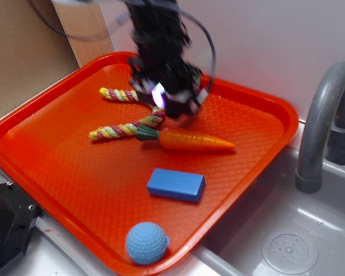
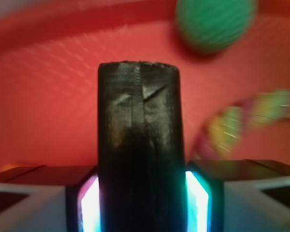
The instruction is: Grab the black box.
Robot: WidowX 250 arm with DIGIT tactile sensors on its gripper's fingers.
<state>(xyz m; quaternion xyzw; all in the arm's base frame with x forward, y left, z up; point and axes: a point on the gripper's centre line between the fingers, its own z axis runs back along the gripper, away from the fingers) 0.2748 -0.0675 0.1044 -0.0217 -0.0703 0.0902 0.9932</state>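
Up in the top middle of the exterior view, the tool [image 1: 173,103] hangs low over the far part of the orange tray [image 1: 46,167], its dark body blurred. Seen from the wrist, the black box [image 2: 137,145] stands upright in the centre of the frame, clamped between the two pads [image 2: 89,203] that glow at its lower left and lower right; both pads press flat against its sides, so the tool is closed on it. The box's top edge looks rough and its face shows creases.

On the tray, a striped rope toy [image 1: 129,112] lies just left of and below the tool, forked in two strands. An orange carrot [image 1: 192,140] lies just beside its lower strand, pointing right. Nearer the bottom of the frame sits a blue block [image 1: 176,184], and a blue dimpled ball [image 1: 146,243] rests against the tray's near rim. A grey faucet [image 1: 319,126] rises at the right edge over a sink [image 1: 287,247]. The wrist view shows a green ball [image 2: 215,21], blurred, at upper right.
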